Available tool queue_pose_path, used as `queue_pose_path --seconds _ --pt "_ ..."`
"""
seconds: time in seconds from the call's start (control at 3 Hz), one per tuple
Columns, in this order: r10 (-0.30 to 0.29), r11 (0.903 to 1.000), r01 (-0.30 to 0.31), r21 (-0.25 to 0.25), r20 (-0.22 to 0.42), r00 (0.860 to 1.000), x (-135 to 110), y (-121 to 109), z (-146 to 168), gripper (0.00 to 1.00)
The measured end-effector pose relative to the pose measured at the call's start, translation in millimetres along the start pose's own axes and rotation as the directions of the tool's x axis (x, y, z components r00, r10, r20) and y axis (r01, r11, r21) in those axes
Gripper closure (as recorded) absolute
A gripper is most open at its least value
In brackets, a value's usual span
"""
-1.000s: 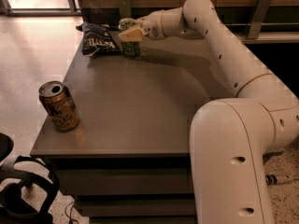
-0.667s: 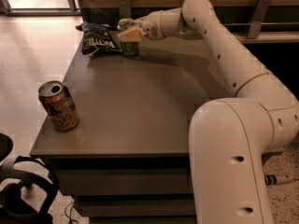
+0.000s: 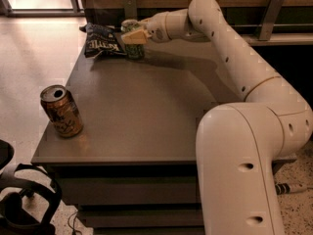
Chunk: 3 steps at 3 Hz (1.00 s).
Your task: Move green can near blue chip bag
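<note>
The green can (image 3: 133,51) stands upright on the grey table (image 3: 146,106) at its far left corner, touching the right edge of the blue chip bag (image 3: 103,42), which lies flat with its white lettering up. My gripper (image 3: 132,35) reaches in from the right at the far end of the table. Its pale fingers (image 3: 135,36) are opening around the upper part of the green can. The can's base rests on the table top.
An orange-brown can (image 3: 61,111) stands near the table's front left edge. My white arm (image 3: 244,77) arcs over the right side of the table. A wooden wall with metal brackets runs behind. A black object (image 3: 24,199) sits on the floor at lower left.
</note>
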<state>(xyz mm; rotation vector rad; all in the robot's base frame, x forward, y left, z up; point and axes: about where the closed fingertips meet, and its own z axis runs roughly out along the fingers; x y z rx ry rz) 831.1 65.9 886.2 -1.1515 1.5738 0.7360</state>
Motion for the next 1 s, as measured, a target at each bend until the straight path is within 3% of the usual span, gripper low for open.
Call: queue_pose_path --seconds 0.33,0.67,1.0 --pt "0.001 1.0000 -0.001 -0.005 0.000 1.000 0.5 1.7 3.8 0.12" --pt "0.002 0.9999 -0.002 -0.010 -0.001 1.000 1.0 3.2 6.8 0.00" --pt "0.002 0.9999 -0.002 -0.010 -0.001 1.000 1.0 3.2 6.9 0.00"
